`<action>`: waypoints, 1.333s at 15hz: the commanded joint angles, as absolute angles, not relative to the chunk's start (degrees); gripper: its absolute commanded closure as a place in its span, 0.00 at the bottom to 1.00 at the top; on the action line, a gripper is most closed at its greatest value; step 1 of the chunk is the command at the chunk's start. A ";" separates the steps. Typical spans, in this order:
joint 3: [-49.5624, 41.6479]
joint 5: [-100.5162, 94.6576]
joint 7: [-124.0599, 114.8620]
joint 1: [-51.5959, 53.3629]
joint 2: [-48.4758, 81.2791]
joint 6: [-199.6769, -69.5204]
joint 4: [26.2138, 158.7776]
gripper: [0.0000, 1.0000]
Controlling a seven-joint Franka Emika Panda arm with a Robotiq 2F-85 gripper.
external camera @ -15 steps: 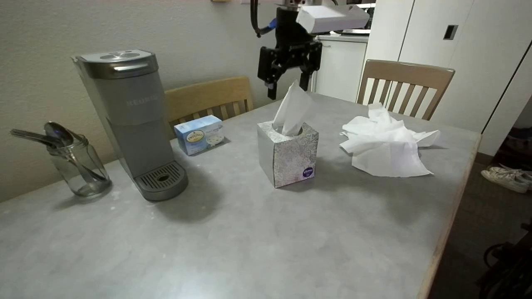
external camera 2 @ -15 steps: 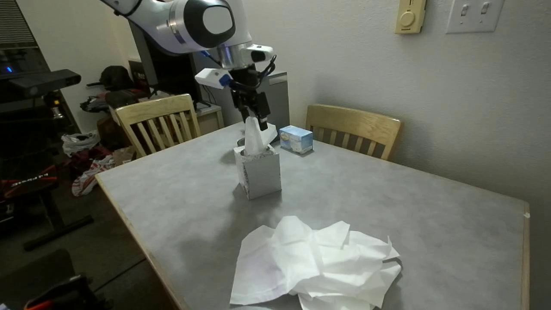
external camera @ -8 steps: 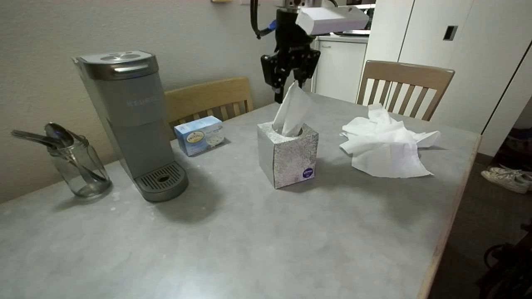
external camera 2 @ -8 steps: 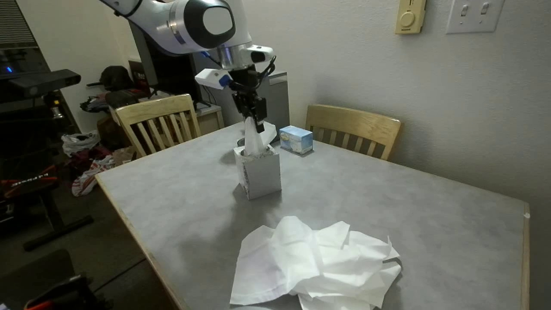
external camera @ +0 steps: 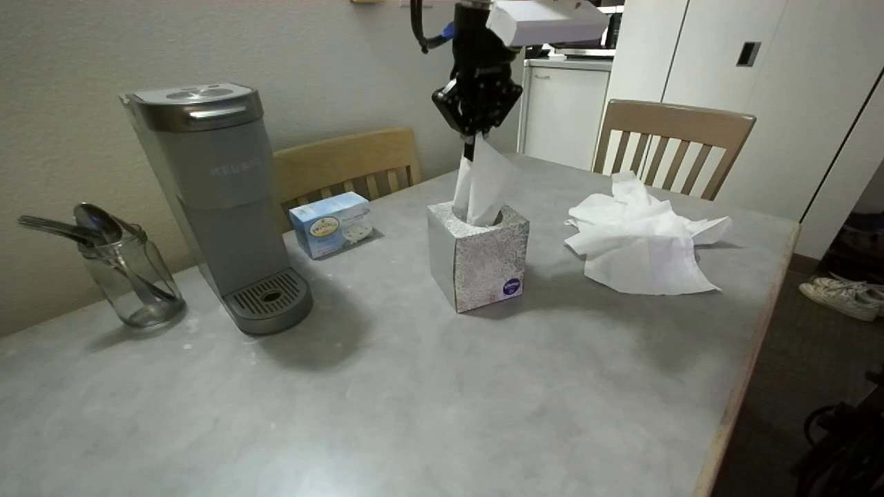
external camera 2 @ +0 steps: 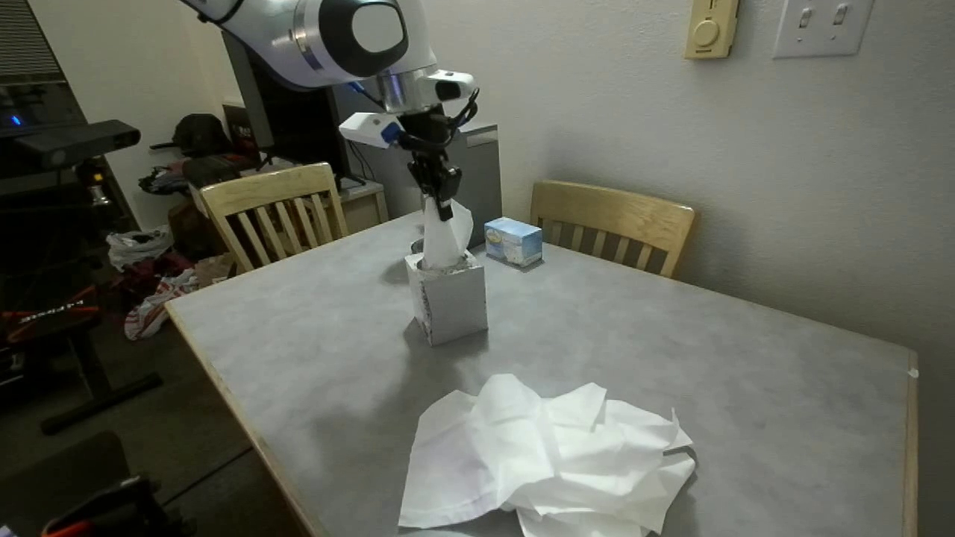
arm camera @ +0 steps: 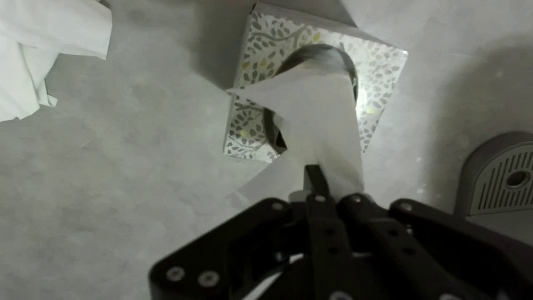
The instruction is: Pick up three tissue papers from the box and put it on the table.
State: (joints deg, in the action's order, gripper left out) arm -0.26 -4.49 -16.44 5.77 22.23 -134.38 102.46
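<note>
Far left in an exterior view, I've got a glass jar (external camera: 141, 297) with cutlery (external camera: 100, 224) leaning in it, then the Keurig coffee maker (external camera: 231, 186), and close by it the light-blue Twinings box (external camera: 331, 226). Next along the grey table (external camera: 428, 400), here's my gripper (external camera: 469, 150), fingers together, clamped on the white tissue (external camera: 492, 181), whose lower end sits in the opening of the cube-shaped tissue box (external camera: 480, 266). To the right, apart from that box, crumpled tissue papers (external camera: 642, 238) lie heaped; behind them, a wooden slat-back chair (external camera: 673, 121).
</note>
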 commanded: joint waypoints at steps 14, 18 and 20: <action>-0.53 -8.91 -17.68 7.09 16.07 -127.49 96.17 1.00; -0.56 -10.48 -17.91 7.26 14.60 -127.68 94.97 1.00; -0.68 -11.30 -18.07 7.13 14.07 -127.93 94.31 1.00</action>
